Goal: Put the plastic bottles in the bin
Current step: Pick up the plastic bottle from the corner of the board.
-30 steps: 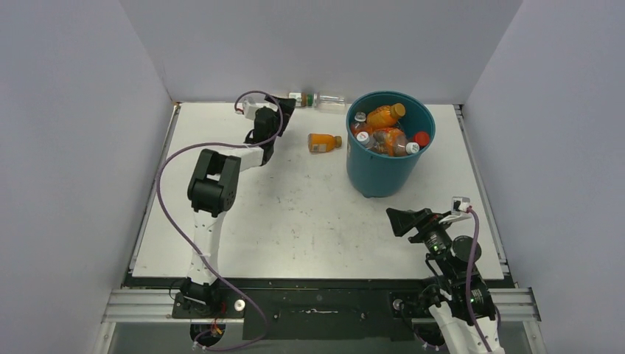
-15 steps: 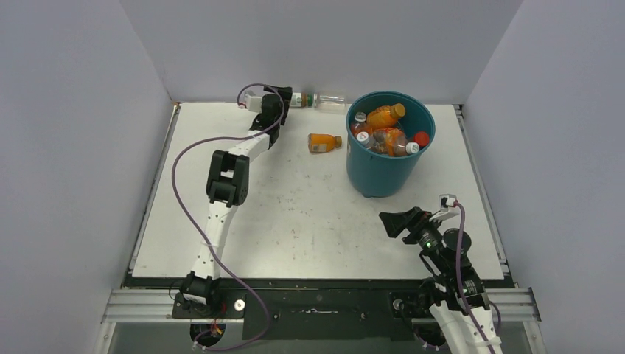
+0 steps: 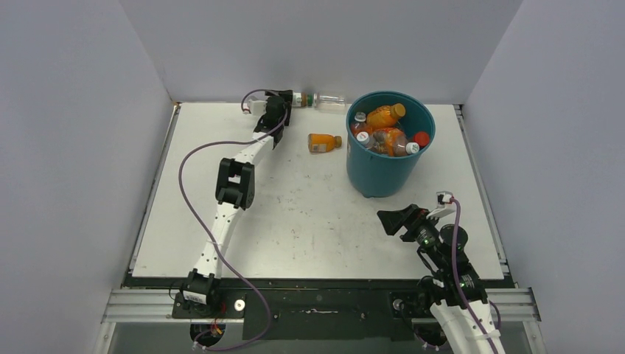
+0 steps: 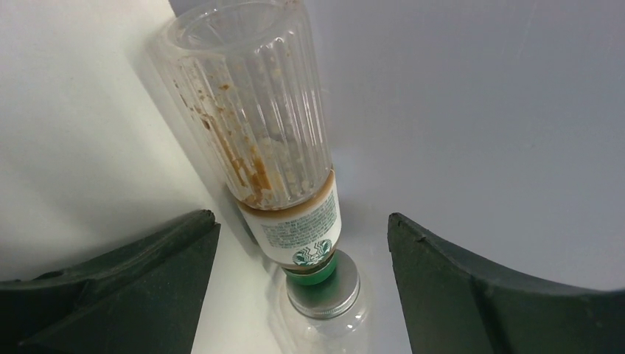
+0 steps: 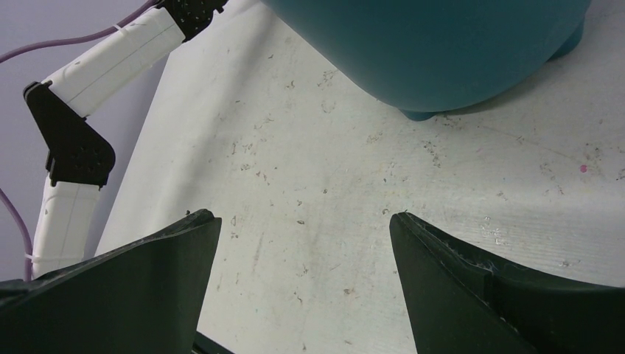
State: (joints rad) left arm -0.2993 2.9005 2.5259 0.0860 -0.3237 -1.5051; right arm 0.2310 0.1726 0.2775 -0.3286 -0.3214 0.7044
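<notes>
1. Nearest us, the right claw (image 5: pixel 302 221) hangs released and empty over the scuffed white table (image 3: pixel 309 214). No writing shows below it.
2. Just ahead of that claw stands the round teal-blue plastic bin (image 3: pixel 379 173). It is packed with orange and clear plastic bottles (image 3: pixel 385 116), whose labels are too small to read.
3. Beside the bin and off to that claw's left, a small orange plastic bottle (image 3: pixel 324 142) lies on its side in the open. It is not yet collected, and its label cannot be read.
4. At the far edge, the left claw (image 4: pixel 302 217) is spread wide. Between its jaws lies the cap end of a clear ribbed plastic bottle (image 4: pixel 250 110) streaked with brown residue.
5. The jaws stand clear of the bottle on both sides, so nothing is gripped. The bottle lies along the foot of the grey back wall (image 3: pixel 317 44), its cap pointing towards the bin.
6. Its white label (image 4: pixel 295 228) carries a green round mark that looks like the Starbucks siren. A green band and a silver cap sit below it. The fine print is too small to read.
7. I judge the step in hand to be the pick of this wall-side bottle. The next move calls for squeezing squarely on the neck without pinning it against the wall, then carrying it to the claw's right and over the bin rim.
</notes>
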